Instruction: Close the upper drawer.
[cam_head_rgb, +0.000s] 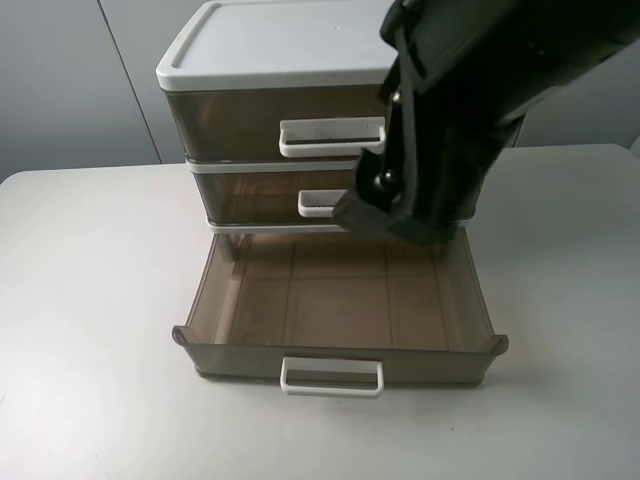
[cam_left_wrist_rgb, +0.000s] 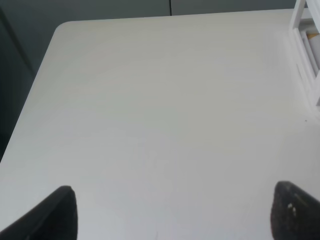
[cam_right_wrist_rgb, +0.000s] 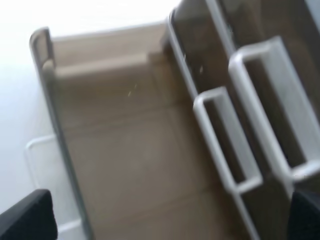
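Note:
The upper drawer (cam_head_rgb: 235, 120) is the top, tallest-fronted smoky-brown drawer of a white-framed cabinet. Its wide white handle (cam_head_rgb: 332, 137) faces me and its front sits about flush with the frame. My right gripper (cam_right_wrist_rgb: 165, 220) is open and empty, hovering in front of the cabinet above the pulled-out bottom drawer. The right wrist view shows the upper drawer's handle (cam_right_wrist_rgb: 265, 105) just ahead of it. In the exterior view the black right arm (cam_head_rgb: 450, 120) hides the cabinet's right side. My left gripper (cam_left_wrist_rgb: 172, 215) is open and empty over bare table.
The middle drawer (cam_head_rgb: 250, 195) has a narrower handle (cam_head_rgb: 322, 203) and is shut. The shallow bottom drawer (cam_head_rgb: 215, 300) is pulled far out and empty, its handle (cam_head_rgb: 332, 377) near the table's front. The cabinet's white edge (cam_left_wrist_rgb: 306, 45) shows in the left wrist view.

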